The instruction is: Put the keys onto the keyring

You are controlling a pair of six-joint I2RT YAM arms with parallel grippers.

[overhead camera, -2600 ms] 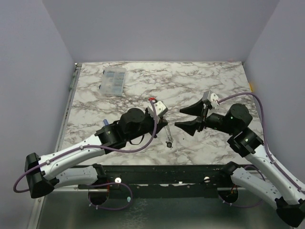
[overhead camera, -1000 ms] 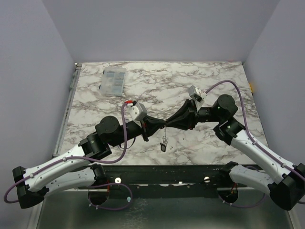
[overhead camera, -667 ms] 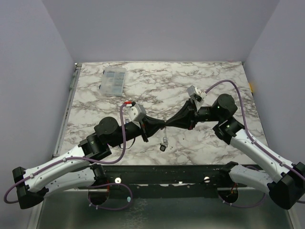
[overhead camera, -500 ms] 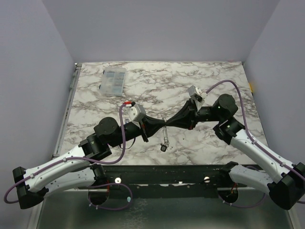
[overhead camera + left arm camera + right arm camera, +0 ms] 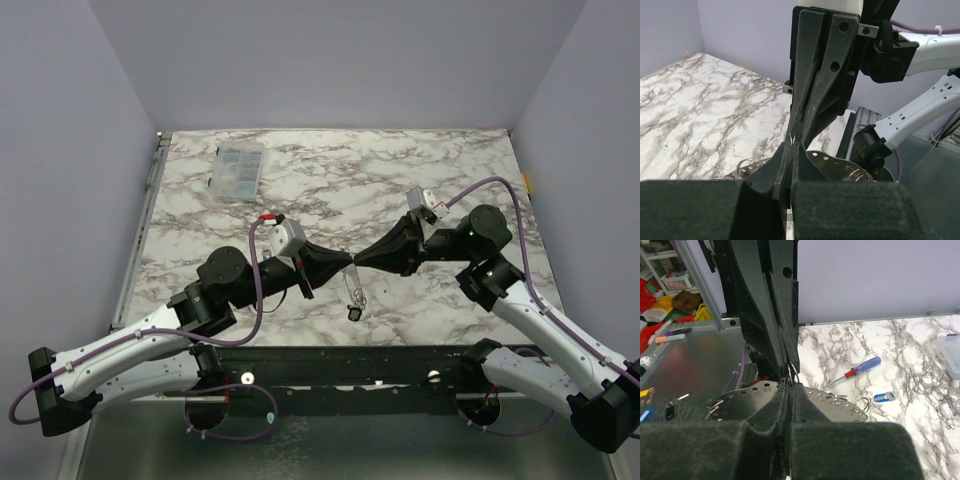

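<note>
The keyring [image 5: 352,288] hangs as a thin pale strand over the near middle of the counter [image 5: 450,170], from the spot where the two tools meet tip to tip. At its top is a small loop of fine metal wire [image 5: 794,373], which shows right at that meeting point in the right wrist view. A dark-headed key [image 5: 354,314] dangles at its lower end; whether it touches the marble cannot be told.

The left tool [image 5: 349,262] reaches in from the left with its fingers pressed together, pinching the wire loop. The right tool [image 5: 361,262] comes from the right, also closed, with the same loop caught at its tips.

A blue-headed key [image 5: 884,396] lies flat on the counter, apart from the keyring. Just beyond it lies a screwdriver [image 5: 855,371] with a blue handle and red collar.

A clear plastic box [image 5: 238,169], divided into small compartments and with its lid shut, sits at the far left of the counter. Its contents are too small to make out.
</note>
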